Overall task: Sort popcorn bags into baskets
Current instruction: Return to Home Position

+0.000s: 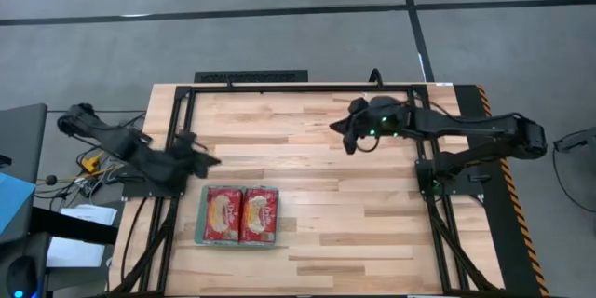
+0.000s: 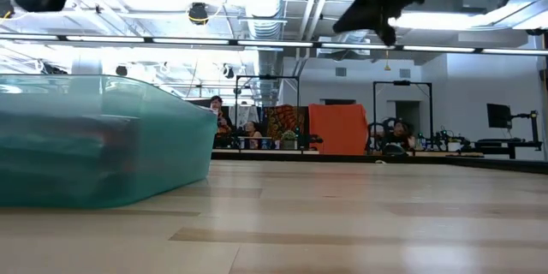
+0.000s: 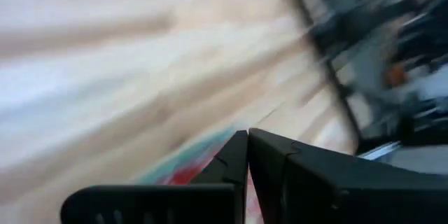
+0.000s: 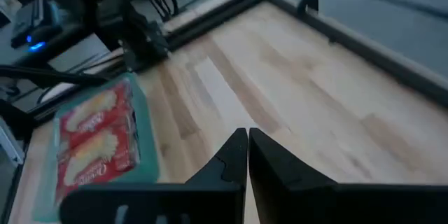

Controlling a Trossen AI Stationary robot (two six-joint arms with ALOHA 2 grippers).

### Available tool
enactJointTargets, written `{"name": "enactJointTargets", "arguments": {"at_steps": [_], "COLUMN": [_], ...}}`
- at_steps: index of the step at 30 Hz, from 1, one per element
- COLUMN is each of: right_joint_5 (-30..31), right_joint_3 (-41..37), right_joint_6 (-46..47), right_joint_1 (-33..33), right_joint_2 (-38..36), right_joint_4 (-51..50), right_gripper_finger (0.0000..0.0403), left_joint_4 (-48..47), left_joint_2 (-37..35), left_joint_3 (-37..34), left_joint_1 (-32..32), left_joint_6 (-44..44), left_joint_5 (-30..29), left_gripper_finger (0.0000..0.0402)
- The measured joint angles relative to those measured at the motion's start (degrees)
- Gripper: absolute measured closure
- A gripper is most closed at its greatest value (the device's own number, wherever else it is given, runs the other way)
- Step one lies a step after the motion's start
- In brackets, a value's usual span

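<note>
Tabletop (image 1: pixel 354 223) of pale wood planks, 1 in count, ringed by a black frame (image 1: pixel 298 87). Above it 2 dark arms: left arm (image 1: pixel 121 144) over the left edge, right arm (image 1: pixel 466 130) reaching in from the right side toward the far middle. Both high over the wood in the low view, touching nothing.

1 basket (image 1: pixel 237 244), teal-green, shallow and rectangular, flat on the near-left part of the tabletop. Near the left end effector (image 1: pixel 207 159), well apart from the right end effector (image 1: pixel 348 140).

Inside the basket, 2 red faces with a yellowish picture counted from above, side by side and touching: 1 popcorn bag (image 1: pixel 223 214) on the side nearer the left arm, 1 popcorn bag (image 1: pixel 260 214) beside it. Together covering nearly the whole basket floor. Any more beneath those 2: cannot tell, only a dark reddish mass behind the translucent wall in the low view.

2 end effectors. Left one with fingers (image 3: pixel 227 168) closed tip against tip, gripping nothing. Right one with fingers (image 4: pixel 227 161) pressed together the same way, likewise empty.
</note>
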Motion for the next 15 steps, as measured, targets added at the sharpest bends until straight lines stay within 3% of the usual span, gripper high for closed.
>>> {"name": "enactJointTargets", "arguments": {"at_steps": [3, 5, 8, 11, 15], "right_joint_5": [0.3, 0.7, -1.4, -4.3, -15.4], "right_joint_3": [2.6, 3.9, 4.6, 3.6, -4.0], "right_joint_6": [-3.0, -3.3, -10.9, -12.4, -6.0], "right_joint_1": [-1.4, -2.6, -4.9, -9.1, -15.5], "right_joint_2": [-2.2, -4.3, -8.1, -11.9, -18.2], "right_joint_4": [-3.2, -4.2, -2.9, -2.9, 2.5], "right_gripper_finger": [0.0361, 0.0362, 0.0366, 0.0371, 0.0377], "left_joint_4": [0.4, 1.9, 2.5, 3.1, 6.0], "left_joint_2": [-5.2, -7.9, -11.8, -16.2, -22.2], "left_joint_3": [0.1, 0.1, 0.0, -0.3, -4.7], "left_joint_1": [0.0, 0.0, 0.0, 0.0, 0.0], "left_joint_6": [11.3, 14.1, 23.7, 29.1, 32.5], "left_joint_5": [-6.5, -10.8, -15.8, -16.7, -13.9], "left_gripper_finger": [0.0401, 0.0402, 0.0401, 0.0402, 0.0402]}}
